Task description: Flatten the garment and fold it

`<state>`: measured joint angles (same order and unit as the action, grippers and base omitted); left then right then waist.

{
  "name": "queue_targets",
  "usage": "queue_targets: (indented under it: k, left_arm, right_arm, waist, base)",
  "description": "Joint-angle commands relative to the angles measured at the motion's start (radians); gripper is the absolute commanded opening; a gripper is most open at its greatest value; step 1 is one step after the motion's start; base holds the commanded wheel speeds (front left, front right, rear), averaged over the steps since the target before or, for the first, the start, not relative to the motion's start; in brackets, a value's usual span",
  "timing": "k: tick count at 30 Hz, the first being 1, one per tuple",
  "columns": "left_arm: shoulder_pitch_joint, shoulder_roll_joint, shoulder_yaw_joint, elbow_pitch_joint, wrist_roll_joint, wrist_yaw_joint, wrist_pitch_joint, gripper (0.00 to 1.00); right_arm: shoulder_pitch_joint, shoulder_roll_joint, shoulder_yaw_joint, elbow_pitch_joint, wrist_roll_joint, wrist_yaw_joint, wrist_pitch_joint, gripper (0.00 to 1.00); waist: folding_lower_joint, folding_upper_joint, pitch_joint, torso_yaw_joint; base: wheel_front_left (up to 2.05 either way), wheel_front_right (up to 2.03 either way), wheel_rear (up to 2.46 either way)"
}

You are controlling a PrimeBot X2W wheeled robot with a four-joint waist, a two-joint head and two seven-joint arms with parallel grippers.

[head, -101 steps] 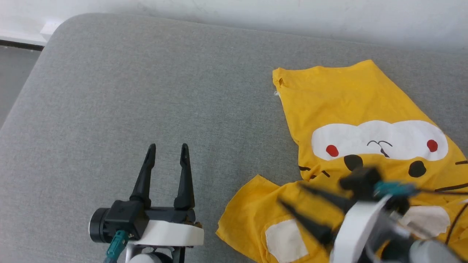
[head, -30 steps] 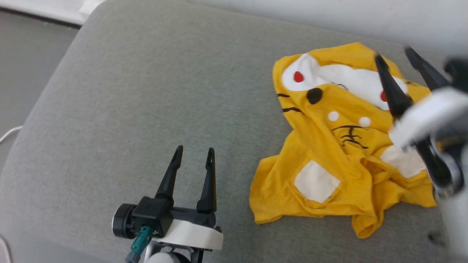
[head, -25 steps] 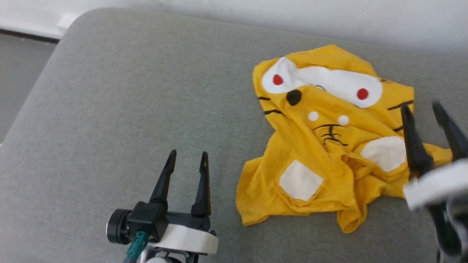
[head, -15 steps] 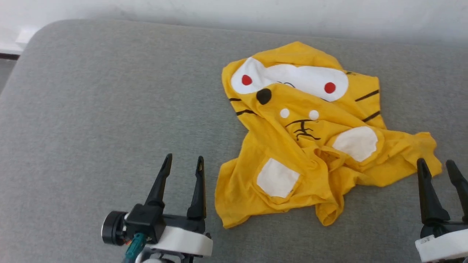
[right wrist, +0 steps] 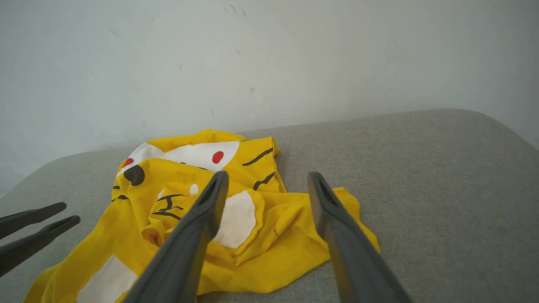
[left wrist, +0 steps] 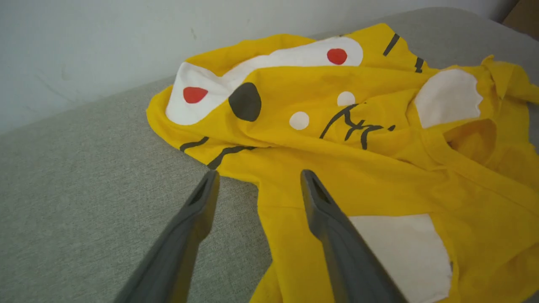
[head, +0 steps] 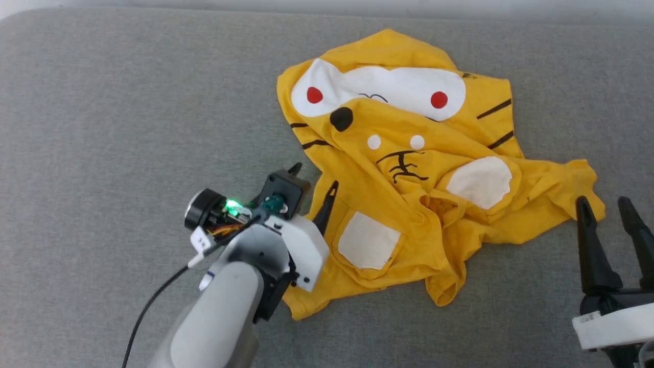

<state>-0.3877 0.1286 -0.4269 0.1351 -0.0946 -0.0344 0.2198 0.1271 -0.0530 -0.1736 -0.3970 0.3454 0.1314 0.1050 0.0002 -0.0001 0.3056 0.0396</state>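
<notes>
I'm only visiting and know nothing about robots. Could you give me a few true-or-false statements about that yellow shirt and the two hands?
1. The yellow shirt lies crumpled, not folded. True.
2. The left hand is clamped on the shirt. False: it is open, with one finger over the shirt's edge and the other over the cushion, gripping nothing.
3. The right hand is open, near the shirt's right corner. True.
4. The shirt rests on a wooden table. False: it lies on a grey cushion.
5. Two red dots sit on a white patch of the print. True.
</notes>
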Motion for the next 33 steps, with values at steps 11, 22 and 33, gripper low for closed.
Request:
queue_targets:
  k: [11, 22, 33]
  left_arm:
    - [-0.092, 0.0, -0.002, 0.208, -0.024, -0.015, 0.193, 0.0]
    - [-0.032, 0.061, 0.165, -0.004, -0.095, 0.106, 0.149, 0.0]
    - [0.085, 0.023, 0.182, -0.106, -0.113, 0.15, -0.08, 1.0]
  right_arm:
    - [-0.036, 0.003, 0.015, 0.033, 0.016, -0.001, -0.016, 1.0]
    - [-0.035, 0.003, 0.015, 0.043, 0.019, -0.001, -0.016, 1.0]
    - [-0.022, 0.003, 0.026, 0.05, 0.012, -0.001, 0.007, 1.0]
  waist:
    - [-0.0002, 0.0001, 0.043, -0.053]
    - [-0.0002, 0.0001, 0.022, -0.028]
    - [-0.0002, 0.0001, -0.001, 0.022]
  base:
    - [0.0, 0.0, 0.0]
    - [0.0, 0.0, 0.0]
    - [0.0, 0.0, 0.0]
